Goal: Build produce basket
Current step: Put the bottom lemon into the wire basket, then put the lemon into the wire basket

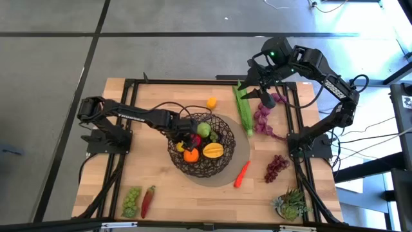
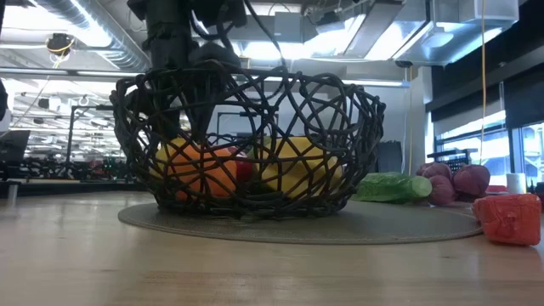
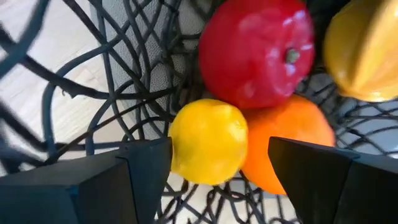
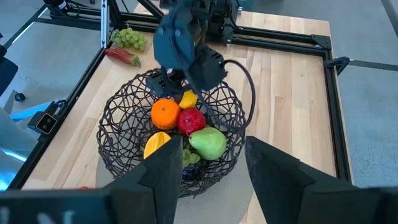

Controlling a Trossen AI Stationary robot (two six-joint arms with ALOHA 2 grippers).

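basket [image 1: 226, 161]: six fruits inside | left tool [image 3: 214, 171] open astride lemon [image 3: 208, 142] inside basket, gripping nothing | carrot [image 1: 241, 174], grapes outside basket

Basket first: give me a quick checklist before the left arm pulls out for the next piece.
1. Lemon released into basket: ok, it lies on the mesh beside the orange and red apple, between the fingers with a gap only on the right side.
2. Left gripper open: ok.
3. Left gripper clear of the wires: cannot tell, it sits inside the rim.
4. Right gripper out of the way: ok, open and empty, raised over the table's far right.
5. Produce left outside: ok, carrot and purple grapes lie on the table.
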